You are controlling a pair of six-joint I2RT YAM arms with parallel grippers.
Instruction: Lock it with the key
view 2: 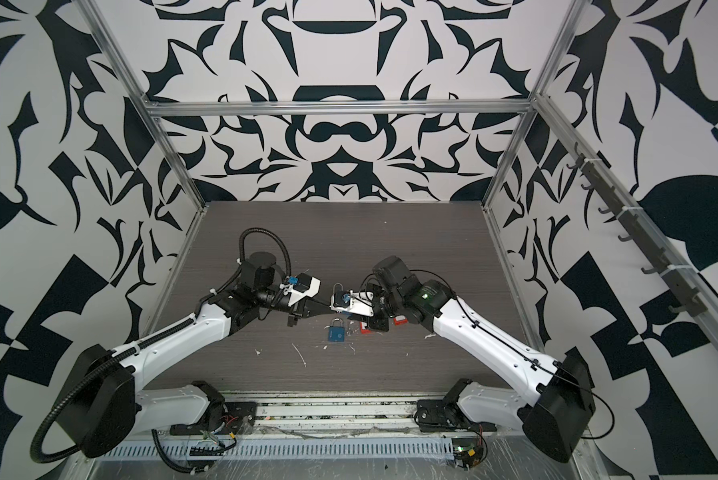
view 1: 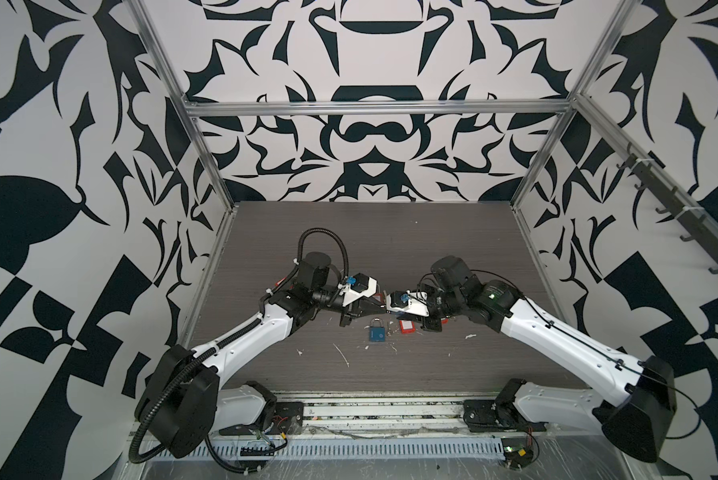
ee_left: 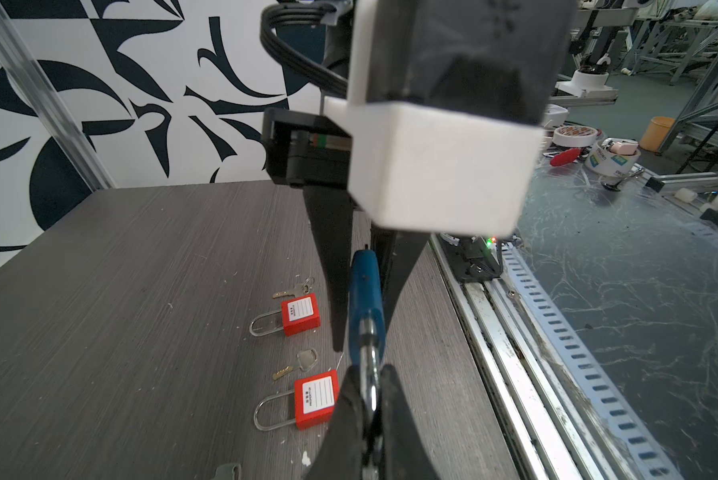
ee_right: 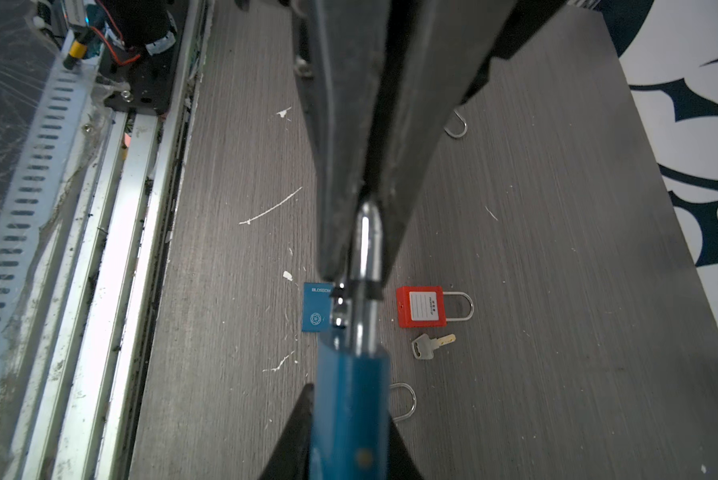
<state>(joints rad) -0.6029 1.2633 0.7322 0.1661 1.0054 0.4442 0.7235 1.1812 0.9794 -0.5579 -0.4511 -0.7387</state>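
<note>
A blue padlock (ee_right: 351, 411) hangs above the table, between both grippers. My left gripper (ee_left: 367, 376) is shut on its silver shackle (ee_left: 368, 365). My right gripper (ee_right: 349, 401) is part open around the padlock's blue body (ee_left: 363, 291), one black finger on each side. In both top views the two grippers meet at mid-table, left gripper (view 1: 381, 309) tip to tip with the right, whose jaws its own wrist camera hides. Two loose keys (ee_left: 295, 288) (ee_left: 298, 363) lie on the table beside red padlocks; one key (ee_right: 432, 345) shows in the right wrist view.
A second blue padlock (view 1: 377, 331) (view 2: 335, 331) lies flat just in front of the grippers. Two red padlocks (ee_left: 301, 313) (ee_left: 316, 399) lie under the right arm. The dark wood table (view 1: 390, 249) carries white scraps; a metal rail (view 1: 390, 409) runs along its front edge.
</note>
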